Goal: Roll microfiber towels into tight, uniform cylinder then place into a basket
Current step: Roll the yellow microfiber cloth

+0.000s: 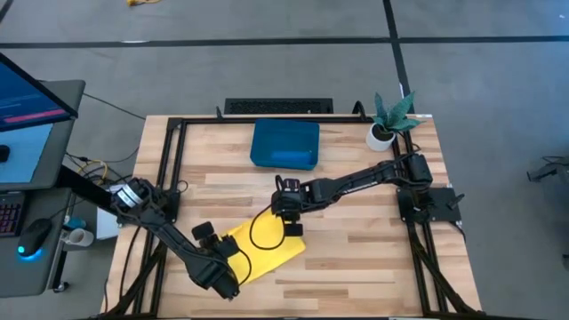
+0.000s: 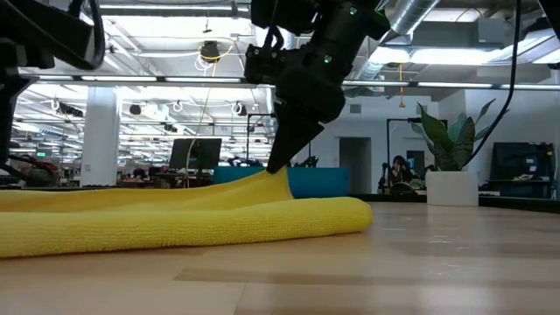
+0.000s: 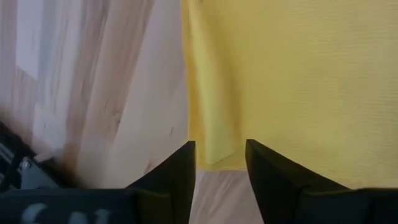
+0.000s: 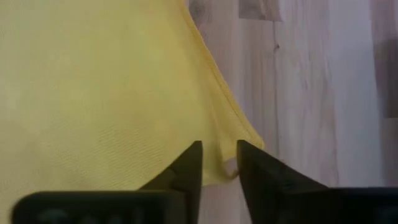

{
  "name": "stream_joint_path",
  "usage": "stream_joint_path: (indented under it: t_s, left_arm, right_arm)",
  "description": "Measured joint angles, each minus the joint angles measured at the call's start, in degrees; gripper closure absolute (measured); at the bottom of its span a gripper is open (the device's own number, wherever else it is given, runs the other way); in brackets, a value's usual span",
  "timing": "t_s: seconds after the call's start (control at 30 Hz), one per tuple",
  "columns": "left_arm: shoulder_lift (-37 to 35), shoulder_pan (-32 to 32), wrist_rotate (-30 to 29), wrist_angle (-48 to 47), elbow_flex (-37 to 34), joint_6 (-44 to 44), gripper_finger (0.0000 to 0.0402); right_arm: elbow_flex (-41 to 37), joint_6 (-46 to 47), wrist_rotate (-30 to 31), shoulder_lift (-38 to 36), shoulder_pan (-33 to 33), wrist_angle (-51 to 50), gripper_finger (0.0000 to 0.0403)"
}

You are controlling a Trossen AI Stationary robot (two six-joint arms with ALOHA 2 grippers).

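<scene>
The yellow towel (image 1: pixel 267 251) lies on the table's near middle, folded into a thick flat band (image 2: pixel 175 219). My left gripper (image 3: pixel 221 155) stands open at the towel's near-left corner (image 3: pixel 214 158). My right gripper (image 4: pixel 219 155) stands open over its far-right corner (image 4: pixel 229 163), pointing steeply down. The teal basket (image 1: pixel 267 129) sits at the far middle, with a blue towel (image 1: pixel 291 159) along its near wall. My left gripper has the yellow towel's corner edge (image 3: pixel 211 163) lying on the table between its open fingers; whether they touch it I cannot tell. My right gripper's fingertips (image 2: pixel 276 164) stand at a raised ridge of cloth (image 2: pixel 262 182), coming from above; whether they touch it I cannot tell.
A white pot with a green plant (image 1: pixel 387 124) stands at the far right corner. A black frame runs along the table's edges (image 1: pixel 169 160). Bare wood lies right of the towel (image 1: pixel 364 258). A monitor and desk (image 1: pixel 27 124) stand beyond the left edge.
</scene>
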Motion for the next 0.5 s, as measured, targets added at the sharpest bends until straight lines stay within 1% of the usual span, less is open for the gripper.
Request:
stream_joint_path:
  t_s: [0.13,0.23,0.3,0.43,0.5]
  left_arm:
    - [0.0,-1.37,-3.18,4.11,0.0,0.47,0.0275]
    - [0.0,-2.25,-4.12,7.36,0.0,-0.69,0.0282]
    - [0.0,-2.7,-5.6,8.87,0.0,-2.47,0.0287]
    - [0.0,-2.98,-12.32,11.51,0.0,-7.19,0.0296]
    - [0.0,-2.64,-13.74,13.23,0.0,-8.4,0.0301]
  right_arm:
    - [0.06,1.06,-0.01,-0.61,-0.55,-0.76,0.0244]
    - [1.72,1.9,-0.01,-1.37,-1.26,-5.27,0.0226]
    - [3.31,1.67,0.01,-1.84,-1.66,-6.94,0.022]
    - [5.22,-1.22,0.01,-3.09,-1.81,-12.4,0.0221]
    - [5.57,-2.78,0.0,-3.43,-1.37,-13.08,0.0225]
